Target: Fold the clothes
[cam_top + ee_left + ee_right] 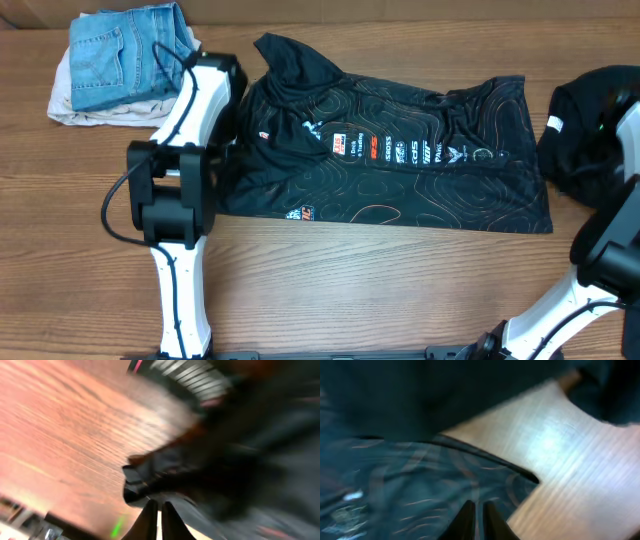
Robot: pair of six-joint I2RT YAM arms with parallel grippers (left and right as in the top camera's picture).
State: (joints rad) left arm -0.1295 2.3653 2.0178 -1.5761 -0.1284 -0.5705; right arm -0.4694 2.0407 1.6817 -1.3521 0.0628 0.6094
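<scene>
1. One jersey (pixel 390 160) is the work in hand. It lies across the middle of the table (pixel 350 290), logo row up, neck end bunched toward the far left and hem toward the right.
2. Most of it is flat but rumpled, and the near side and its sleeve lie folded in over the body in the overhead view, so I judge the folding of this piece partly done (far side left to do).
3. Left gripper (pixel 159 506): its wrist view is badly blurred, but the jaws stand a narrow slit apart with pale wood showing between them. They hold nothing and sit just over a crumpled black edge of the jersey (pixel 240 460).
4. Right gripper (pixel 477 506): the jaws are likewise slightly parted and clamp nothing, above the orange-lined cloth (pixel 420 475) near its corner.
5. Folded denim on a pale garment (pixel 125 50) sits at the far left corner, probably finished.
6. A dark bundle (pixel 590 120) lies at the right edge, and I cannot tell what it is (perhaps another garment waiting).
</scene>
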